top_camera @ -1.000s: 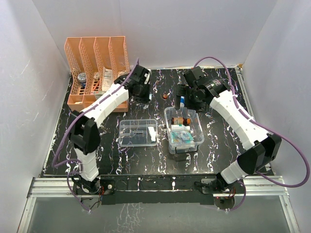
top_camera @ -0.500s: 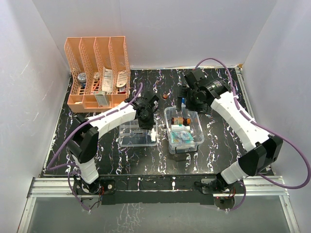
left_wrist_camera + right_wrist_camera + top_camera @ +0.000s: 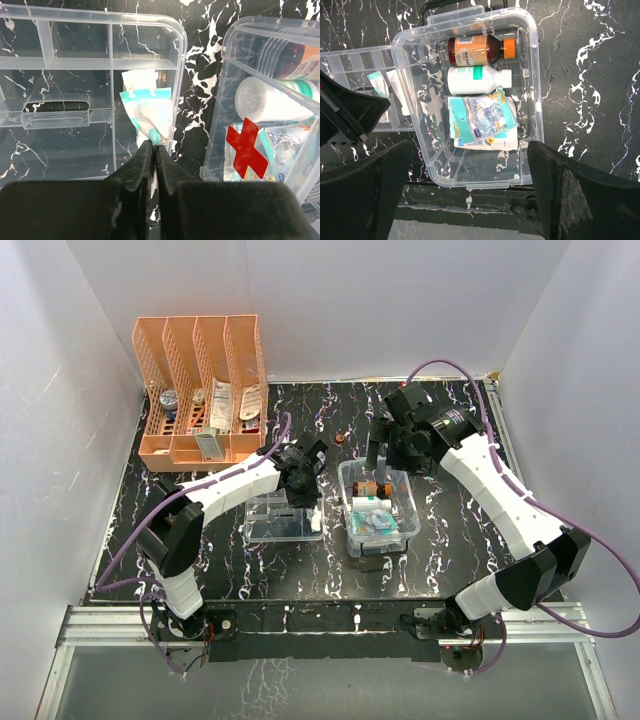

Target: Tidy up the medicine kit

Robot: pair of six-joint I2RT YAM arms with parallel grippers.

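The medicine kit (image 3: 404,502), a deep clear box with a red cross (image 3: 244,150), stands lidless at mid table. Inside lie a brown bottle with an orange cap (image 3: 477,50), a white bottle (image 3: 477,80) and flat packets (image 3: 482,122). My left gripper (image 3: 152,146) is shut on the lower end of a small teal-and-white sachet (image 3: 147,112). It holds it over the right end of the shallow divided tray (image 3: 265,508), just left of the kit. A white strip (image 3: 140,79) lies in that compartment. My right gripper (image 3: 470,200) hangs wide open above the kit, holding nothing.
An orange slotted rack (image 3: 200,360) with packets and small bottles stands at the back left. A small brown object (image 3: 342,438) lies on the black marbled table behind the kit. White walls close in the table on three sides.
My left arm has swung from the orange rack forward and right, and now hovers at the tray's right end. The right gripper has stayed open and shifted slightly over the kit.
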